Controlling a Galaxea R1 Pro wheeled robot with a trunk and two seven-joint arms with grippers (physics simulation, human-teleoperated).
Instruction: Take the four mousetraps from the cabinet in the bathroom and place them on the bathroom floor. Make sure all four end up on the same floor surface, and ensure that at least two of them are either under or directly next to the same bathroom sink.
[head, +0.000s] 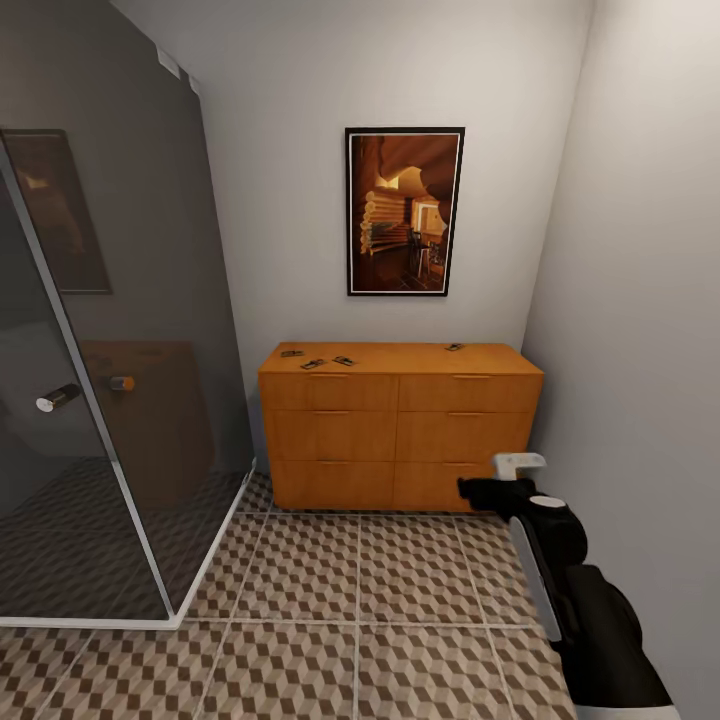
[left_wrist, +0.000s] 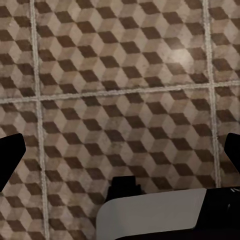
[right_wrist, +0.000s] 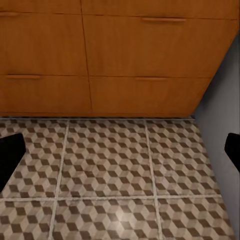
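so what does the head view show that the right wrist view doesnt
Head view: four mousetraps on the cabinet's top, the framed picture, the glass shower panel and the right gripper.

Right wrist view: the lower cabinet drawers close up, with its dark fingers spread apart.

Both: the cabinet front, the bathroom floor and grey wall.

Right arm was stretched forward low on the right side of the head view, black forearm with a white strip running along it, right gripper (head: 505, 478) at the end, empty. In both wrist views the dark fingertips (right_wrist: 10, 156) sat far apart at the edges (so jaws spread wide, nothing between them).
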